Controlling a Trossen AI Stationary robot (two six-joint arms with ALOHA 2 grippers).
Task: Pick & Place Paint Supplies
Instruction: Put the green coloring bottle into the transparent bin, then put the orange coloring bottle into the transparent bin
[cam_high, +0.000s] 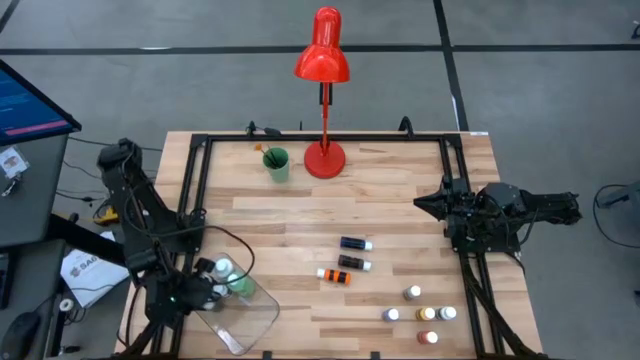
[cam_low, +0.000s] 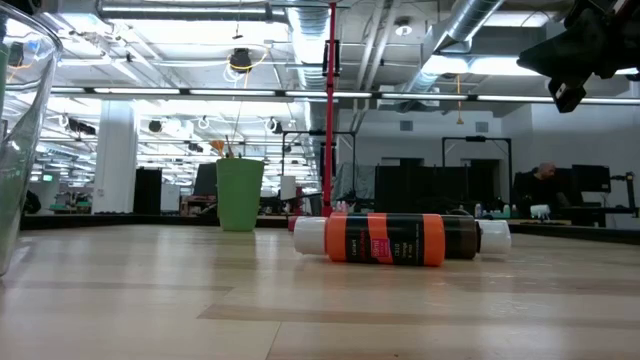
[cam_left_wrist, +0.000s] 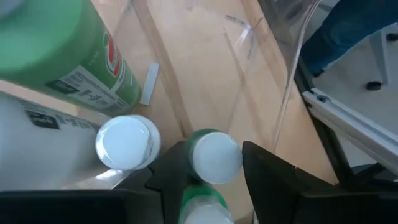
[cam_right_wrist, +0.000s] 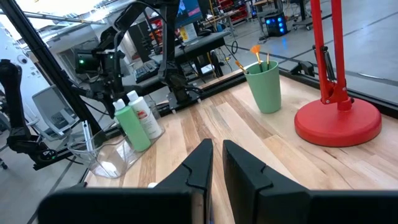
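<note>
My left gripper reaches down into the clear plastic tray at the table's near left and is open. A small green paint bottle with a white cap stands between its fingers. Beside it are another white-capped bottle, a large green bottle and a white bottle. Three bottles lie on their sides mid-table: dark blue, black and orange. Several small bottles stand near the right front. My right gripper waits shut at the table's right edge, holding nothing. My left gripper has one finger against the side of the small green bottle's white cap. The other finger stands a sliver off it. The fingers slant down from above. The bottle stays inside the tray, its lower part hidden by the gripper.
A red desk lamp and a green cup with brushes stand at the far side. A black frame runs along the table's edges. The bare wood in the middle is free.
</note>
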